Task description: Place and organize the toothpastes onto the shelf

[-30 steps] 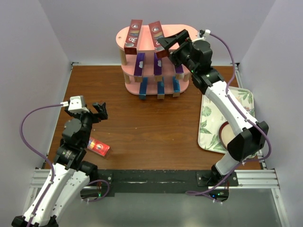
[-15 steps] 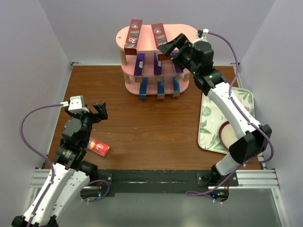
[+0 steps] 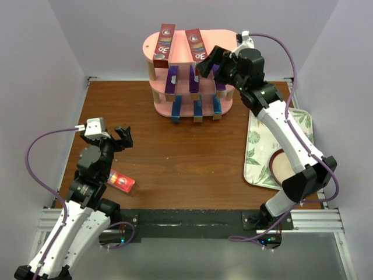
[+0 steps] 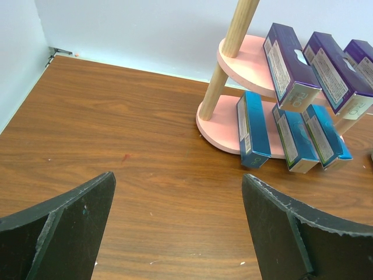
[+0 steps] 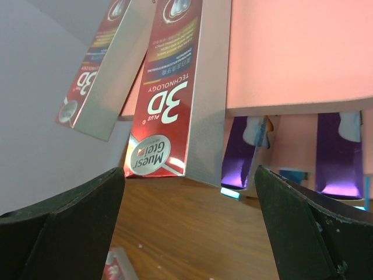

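Observation:
The pink shelf (image 3: pixel 224 36) stands at the back centre. Two red "3D" cartons (image 3: pixel 165 42) (image 3: pixel 196 45) lie on its top board, their near ends overhanging. Three purple cartons (image 3: pixel 194 83) fill the middle board and three blue ones (image 3: pixel 198 109) the bottom. A third red carton (image 3: pixel 121 182) lies on the table beside my left arm. My right gripper (image 3: pixel 208 61) is open and empty, just off the near end of the right red carton (image 5: pixel 172 87). My left gripper (image 3: pixel 123 137) is open and empty above the table, facing the shelf (image 4: pixel 217 114).
A floral tray (image 3: pixel 256 146) lies at the right with a round tan object (image 3: pixel 282 166) on it, under my right arm. Bare brown table (image 3: pixel 175 151) lies between the shelf and the arms. Walls close in on both sides.
My right gripper has dropped slightly and is still just off the near end of the right red carton, which stays on the top board. My left arm has not moved.

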Tool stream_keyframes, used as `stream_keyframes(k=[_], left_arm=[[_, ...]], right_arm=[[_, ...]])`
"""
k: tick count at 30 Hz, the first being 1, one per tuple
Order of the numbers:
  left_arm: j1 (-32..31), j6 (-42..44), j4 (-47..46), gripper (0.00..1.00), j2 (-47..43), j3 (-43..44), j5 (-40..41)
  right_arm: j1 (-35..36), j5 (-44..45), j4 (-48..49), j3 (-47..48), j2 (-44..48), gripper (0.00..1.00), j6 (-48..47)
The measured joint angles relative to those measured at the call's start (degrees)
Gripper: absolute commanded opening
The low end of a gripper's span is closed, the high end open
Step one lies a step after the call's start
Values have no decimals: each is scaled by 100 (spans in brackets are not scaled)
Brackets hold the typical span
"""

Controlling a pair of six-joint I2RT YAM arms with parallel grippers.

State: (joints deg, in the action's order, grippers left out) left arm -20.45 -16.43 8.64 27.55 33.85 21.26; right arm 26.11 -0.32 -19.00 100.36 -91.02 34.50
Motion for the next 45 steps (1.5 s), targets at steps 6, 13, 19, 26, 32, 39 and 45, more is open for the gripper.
stream_keyframes(k=[6, 13, 19, 26, 32, 39, 45], left_arm=[[0, 0, 0, 95, 20, 0, -2], [0, 0, 0, 95, 26, 0, -2], [0, 0, 0, 95, 26, 0, -2], [0, 0, 0, 95, 26, 0, -2], [0, 0, 0, 95, 37, -2, -2], [0, 0, 0, 95, 42, -2, -2], [0, 0, 0, 95, 42, -2, -2]], right_arm=[[376, 190, -374, 243, 37, 98, -1047], [1034, 981, -544, 586, 31, 98, -1878], [1117, 1685, -570, 647, 0, 97, -2179], [1174, 2044, -605, 680, -162, 97, -2371], [1193, 2063, -616, 905, -452, 90, -2459], [1259, 2341, -614, 1126, -713, 71, -2542], [1333, 2614, -573, 1228, -822, 54, -2575]])
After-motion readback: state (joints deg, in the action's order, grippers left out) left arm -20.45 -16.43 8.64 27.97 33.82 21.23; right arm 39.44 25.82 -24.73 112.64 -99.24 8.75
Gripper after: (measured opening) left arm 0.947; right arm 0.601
